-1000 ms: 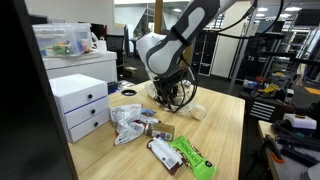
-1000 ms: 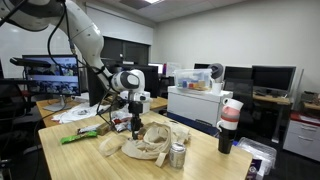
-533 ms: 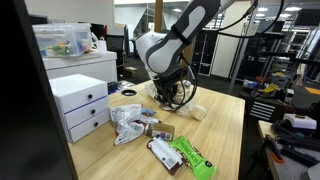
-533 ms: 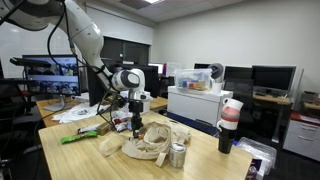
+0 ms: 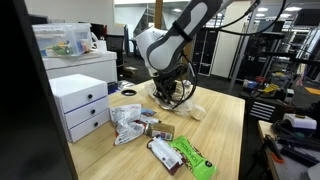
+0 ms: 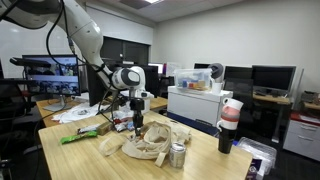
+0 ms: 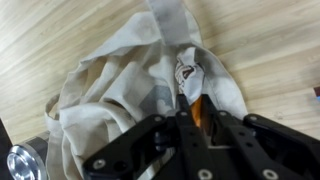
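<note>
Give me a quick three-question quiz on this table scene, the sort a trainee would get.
1. Multiple choice: in the wrist view the gripper is closed on a small orange object. What lies directly beneath it?
A) a crumpled beige cloth bag
B) a blue plastic bucket
C) a glass plate

2. True or false: the round silver metal can stands on top of the white two-drawer cabinet.

3. Fill in: the flat plastic packet lying near the table's edge is ___ in colour.

Key:
1. A.
2. False: the can stands on the wooden table, beside the bag.
3. Green.
</note>
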You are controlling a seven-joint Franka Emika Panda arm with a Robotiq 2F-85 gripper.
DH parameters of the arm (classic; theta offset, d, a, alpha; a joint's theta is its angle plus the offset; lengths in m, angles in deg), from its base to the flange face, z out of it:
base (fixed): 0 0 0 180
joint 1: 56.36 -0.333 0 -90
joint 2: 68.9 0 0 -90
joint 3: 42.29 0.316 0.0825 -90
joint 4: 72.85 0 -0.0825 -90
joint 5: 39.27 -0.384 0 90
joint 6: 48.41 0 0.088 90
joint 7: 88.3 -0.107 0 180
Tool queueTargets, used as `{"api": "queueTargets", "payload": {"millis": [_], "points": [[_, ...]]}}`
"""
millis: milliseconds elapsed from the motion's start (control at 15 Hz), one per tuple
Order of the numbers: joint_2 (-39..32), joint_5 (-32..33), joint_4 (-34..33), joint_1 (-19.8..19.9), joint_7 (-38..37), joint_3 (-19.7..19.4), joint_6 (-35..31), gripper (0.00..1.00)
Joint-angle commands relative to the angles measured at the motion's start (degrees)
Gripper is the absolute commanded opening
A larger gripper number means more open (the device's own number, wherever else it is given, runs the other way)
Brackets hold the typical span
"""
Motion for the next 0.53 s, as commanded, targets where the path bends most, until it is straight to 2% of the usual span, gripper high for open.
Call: {"api": "queueTargets", "payload": {"millis": [0, 467], "points": [[6.82, 0.18, 5.51, 0.9, -0.37, 1.18, -3.66, 0.04], [15.54, -1.08, 10.16, 1.46, 0.82, 4.2, -7.56, 0.04]]}}
